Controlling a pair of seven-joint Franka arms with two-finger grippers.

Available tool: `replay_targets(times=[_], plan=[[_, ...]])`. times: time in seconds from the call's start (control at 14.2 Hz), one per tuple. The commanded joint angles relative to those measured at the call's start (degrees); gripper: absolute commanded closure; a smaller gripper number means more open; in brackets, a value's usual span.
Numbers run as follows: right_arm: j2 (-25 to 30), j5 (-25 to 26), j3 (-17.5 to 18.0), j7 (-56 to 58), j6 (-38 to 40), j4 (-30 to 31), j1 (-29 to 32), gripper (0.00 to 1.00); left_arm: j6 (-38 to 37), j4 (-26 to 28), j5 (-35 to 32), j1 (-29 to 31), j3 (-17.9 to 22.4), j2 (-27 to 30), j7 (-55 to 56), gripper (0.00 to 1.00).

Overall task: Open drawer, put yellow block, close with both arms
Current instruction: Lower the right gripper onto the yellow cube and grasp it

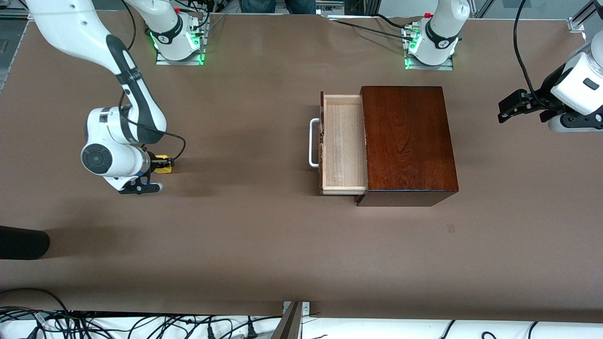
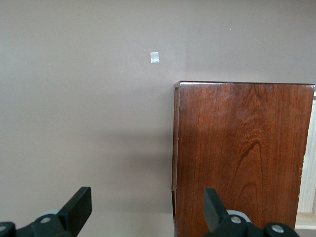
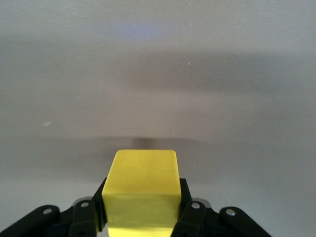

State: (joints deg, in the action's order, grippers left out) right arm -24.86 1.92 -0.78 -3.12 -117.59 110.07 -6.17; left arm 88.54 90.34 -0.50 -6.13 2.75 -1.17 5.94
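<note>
The yellow block [image 1: 166, 170] is at the right arm's end of the table, and my right gripper [image 1: 162, 163] is shut on it. In the right wrist view the yellow block [image 3: 143, 177] fills the gap between the black fingers of the right gripper [image 3: 143, 197]. It is lifted off the table. The drawer [image 1: 341, 146] stands pulled out of the reddish-brown box [image 1: 407, 141], its pale tray empty and its white handle [image 1: 313, 142] toward the right arm's end. My left gripper [image 1: 511, 107] waits open in the air at the left arm's end, the left gripper [image 2: 146, 210] looking down past the box [image 2: 237, 158].
A black rounded object [image 1: 23, 242] juts in at the right arm's end, near the front camera. Cables [image 1: 94, 325] lie along the table's front edge. A small pale patch [image 2: 155, 58] marks the brown table beside the box.
</note>
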Motion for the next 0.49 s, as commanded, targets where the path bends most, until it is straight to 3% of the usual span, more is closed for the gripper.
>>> replay_targets(times=[0.0,0.28,0.42], plan=[[6.9,-1.2,1.4,-2.8,10.6,-3.4,0.1,1.0,-0.2,-1.7,0.8,0.1,0.2,-0.8,-1.5,0.0],[7.3,-5.6,4.1,-10.5,24.7,-15.7,0.0,1.0,0.1,-1.7,0.8,0.1,0.2,-0.8,-1.5,0.0],[7.2,-7.0,6.6,-15.7,26.2,-19.1,-0.2,1.0,0.3,-1.7,0.9,0.2,0.2,-0.8,-1.5,0.0]])
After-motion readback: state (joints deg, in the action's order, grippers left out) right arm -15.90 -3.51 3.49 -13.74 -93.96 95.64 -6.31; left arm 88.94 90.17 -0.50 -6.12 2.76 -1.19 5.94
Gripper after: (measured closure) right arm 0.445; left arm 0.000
